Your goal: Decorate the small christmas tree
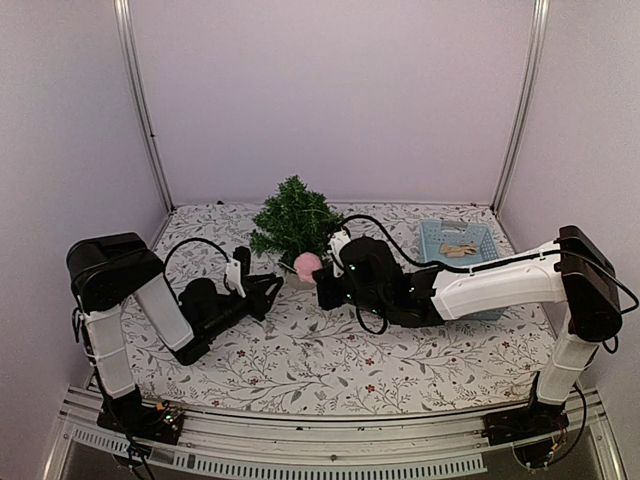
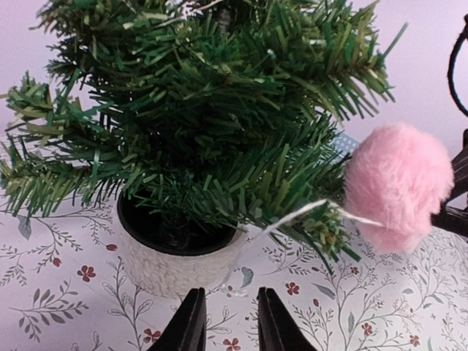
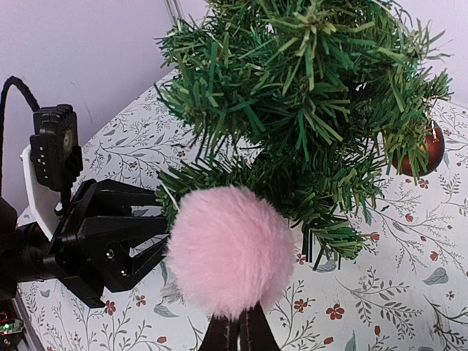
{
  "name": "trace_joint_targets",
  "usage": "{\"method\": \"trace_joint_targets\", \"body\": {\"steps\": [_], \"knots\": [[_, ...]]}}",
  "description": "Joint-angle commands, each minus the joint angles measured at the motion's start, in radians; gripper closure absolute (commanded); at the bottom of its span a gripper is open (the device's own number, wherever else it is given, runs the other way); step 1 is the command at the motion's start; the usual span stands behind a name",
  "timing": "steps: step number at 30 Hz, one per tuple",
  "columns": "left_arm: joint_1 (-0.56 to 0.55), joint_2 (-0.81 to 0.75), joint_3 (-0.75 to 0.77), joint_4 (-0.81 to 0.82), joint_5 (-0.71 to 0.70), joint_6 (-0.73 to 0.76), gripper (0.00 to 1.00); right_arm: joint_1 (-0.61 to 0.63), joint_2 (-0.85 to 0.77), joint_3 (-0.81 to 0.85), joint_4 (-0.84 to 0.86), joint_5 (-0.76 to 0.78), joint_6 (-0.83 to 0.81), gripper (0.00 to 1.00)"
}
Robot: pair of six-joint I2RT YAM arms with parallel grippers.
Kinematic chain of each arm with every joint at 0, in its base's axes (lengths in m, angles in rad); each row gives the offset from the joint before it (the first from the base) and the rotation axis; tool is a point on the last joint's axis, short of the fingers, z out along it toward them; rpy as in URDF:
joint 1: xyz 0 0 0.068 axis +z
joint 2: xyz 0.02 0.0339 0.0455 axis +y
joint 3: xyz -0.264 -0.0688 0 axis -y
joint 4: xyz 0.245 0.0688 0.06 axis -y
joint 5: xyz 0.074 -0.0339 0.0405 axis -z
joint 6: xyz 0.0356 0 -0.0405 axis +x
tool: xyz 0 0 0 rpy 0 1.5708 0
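Table: covered with a white cloth printed with leaves and small red flowers; carries everything below.

Right arm: white and black, reaching across from the right edge to the table's centre. Right fingers are pressed together, pinching the underside of the pom-pom.

Left arm: white and black, bent low over the left half of the table, pointing at the tree's base. Left fingers stand a narrow gap apart with nothing between them, low over the cloth, just short of the pot.

Tree: dark green needles, upright, at the back centre of the table, between the two arms' ends and left of the basket.

Basket: pale blue, slatted, at the back right, partly behind the right arm; light wooden pieces lie inside, too small to tell apart.

Pot: round, white, rough-textured, dark inside, standing on the cloth under the tree.

Pom-pom: pink, fluffy, held against the tree's lower front branches.

Bauble: shiny red, hanging among the branches on the far side from the pom-pom.

String: thin, white, running from the pom-pom past the lower needles towards the left fingers.
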Motion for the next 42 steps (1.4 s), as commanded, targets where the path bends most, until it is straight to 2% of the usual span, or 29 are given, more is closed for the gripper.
{"method": "trace_joint_targets", "body": {"steps": [1,6,12,16,27,34,42], "knots": [[0.001,-0.009,0.017,0.248,0.015,-0.003,0.72,0.001,0.017,0.019,-0.017,0.021,0.001,1.0],[0.001,-0.007,0.012,0.264,0.0,-0.003,0.76,0.002,0.017,0.019,-0.017,0.022,0.001,1.0],[0.002,-0.016,-0.009,0.252,-0.024,-0.003,1.0,0.001,0.017,0.021,-0.017,0.029,0.0,1.0],[0.002,-0.023,-0.03,0.232,-0.023,-0.004,1.0,0.001,0.015,0.018,-0.018,0.042,0.004,1.0],[-0.019,-0.105,0.07,-0.191,-0.012,-0.006,1.0,0.001,0.024,0.038,-0.027,0.09,0.019,1.0],[-0.049,-0.136,0.138,-0.429,-0.064,-0.014,1.0,0.0,0.023,0.042,-0.039,0.136,0.032,1.0],[-0.082,-0.144,0.099,-0.518,-0.108,-0.063,1.0,0.002,0.0,0.003,0.013,0.143,0.037,1.0]]}}
